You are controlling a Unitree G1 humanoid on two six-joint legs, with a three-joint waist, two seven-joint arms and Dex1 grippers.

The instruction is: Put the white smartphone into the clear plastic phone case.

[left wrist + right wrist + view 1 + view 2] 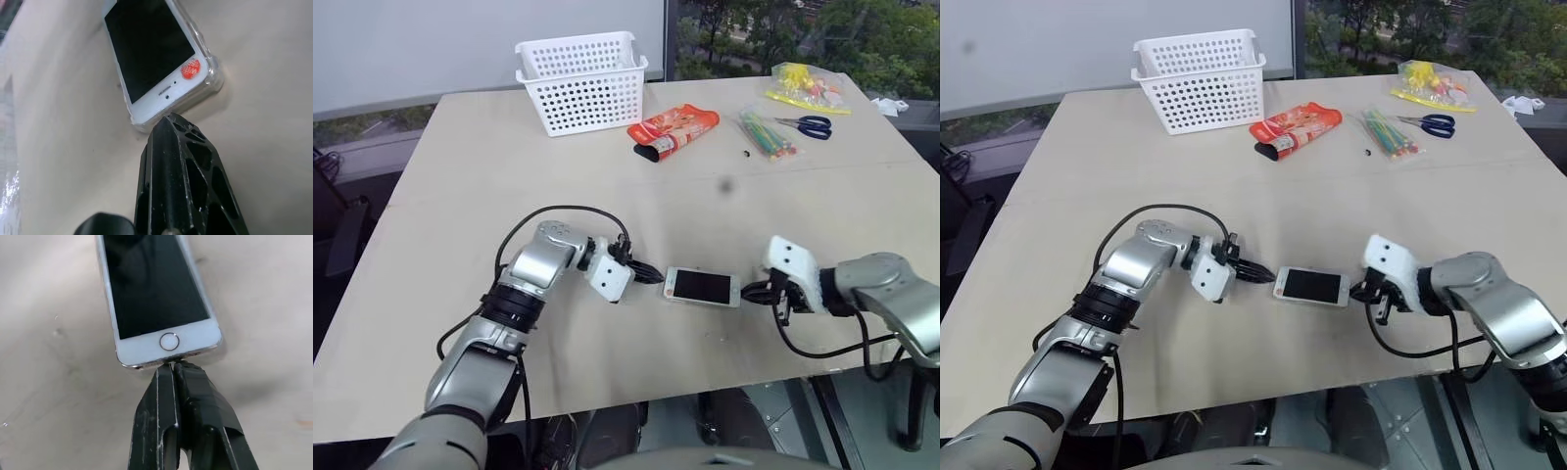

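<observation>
On the tabletop (pixel 460 196), near-centre, the white smartphone (pixel 702 287) lies flat, screen up, seated in the clear plastic phone case (pixel 214 81) whose rim shows around its earpiece end. Left gripper (pixel 658 278) has its fingers closed, tips against the phone's left end. Right gripper (pixel 748 291) is likewise closed, tips touching the home-button end. Far side: white basket (pixel 579 83), orange packet (pixel 674 131), scissors (pixel 808 124).
</observation>
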